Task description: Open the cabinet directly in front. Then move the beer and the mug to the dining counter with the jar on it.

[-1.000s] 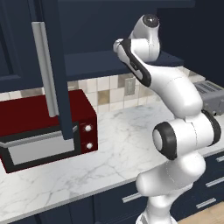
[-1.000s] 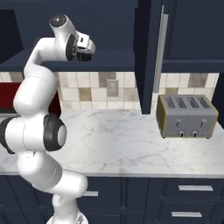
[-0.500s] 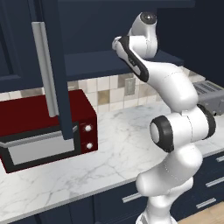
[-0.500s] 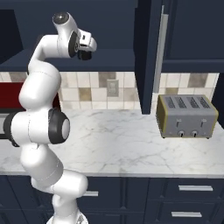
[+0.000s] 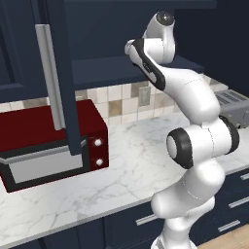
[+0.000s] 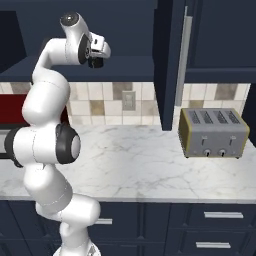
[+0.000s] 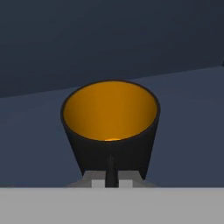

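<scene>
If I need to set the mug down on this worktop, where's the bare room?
The widest bare stretch of the worktop lies between the microwave and the toaster, in front of the tiled wall. Along the front edge it is bare too. The open cabinet doors overhang the microwave and hang near the toaster, so it is crowded there. The gripper is shut on the mug.

place: kitchen | microwave [image 5: 48, 146] | toaster [image 6: 214, 132] | marble worktop [image 6: 140, 165]

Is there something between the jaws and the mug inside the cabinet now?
Nothing visible. In the hand view the mug sits directly at the gripper, whose jaws are closed on its handle. The open cabinet door stands off to the side, and no other item lies between.
</scene>
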Tool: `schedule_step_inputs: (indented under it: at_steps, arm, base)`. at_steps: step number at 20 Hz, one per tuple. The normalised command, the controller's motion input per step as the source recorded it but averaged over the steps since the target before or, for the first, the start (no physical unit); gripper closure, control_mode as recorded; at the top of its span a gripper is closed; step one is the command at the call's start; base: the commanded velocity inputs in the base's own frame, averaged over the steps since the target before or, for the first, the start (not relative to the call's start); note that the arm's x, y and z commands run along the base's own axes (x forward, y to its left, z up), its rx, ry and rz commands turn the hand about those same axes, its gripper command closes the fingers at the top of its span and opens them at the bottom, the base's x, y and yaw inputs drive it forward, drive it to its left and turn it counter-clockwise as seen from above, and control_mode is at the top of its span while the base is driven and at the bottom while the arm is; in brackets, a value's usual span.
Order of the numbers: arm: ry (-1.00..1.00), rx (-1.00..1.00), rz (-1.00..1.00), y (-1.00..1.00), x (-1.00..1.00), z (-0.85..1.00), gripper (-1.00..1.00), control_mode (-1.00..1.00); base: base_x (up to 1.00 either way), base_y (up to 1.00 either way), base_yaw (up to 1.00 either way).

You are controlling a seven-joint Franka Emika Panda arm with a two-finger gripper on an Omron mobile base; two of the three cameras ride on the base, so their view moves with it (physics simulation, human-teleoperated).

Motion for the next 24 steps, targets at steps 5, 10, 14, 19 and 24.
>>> schedule_step_inputs:
  at_steps: [5, 10, 14, 19, 24]
  arm:
    - [-0.07, 0.00, 0.00, 0.00, -0.06, 0.04, 1.00, -1.00]
    - [-0.37, 0.00, 0.00, 0.00, -0.44, 0.35, 1.00, -1.00]
    - [-0.03, 0.00, 0.00, 0.00, -0.03, 0.04, 1.00, -1.00]
    - [-0.13, 0.00, 0.00, -0.13, -0.60, 0.12, 1.00, -1.00]
    - [-0.05, 0.00, 0.00, -0.21, -0.99, 0.13, 1.00, -1.00]
  base:
    - [0.00, 0.00, 0.00]
    - [0.00, 0.00, 0.00]
    - [0.00, 0.00, 0.00]
    - [0.00, 0.00, 0.00]
    - [0.00, 0.00, 0.00]
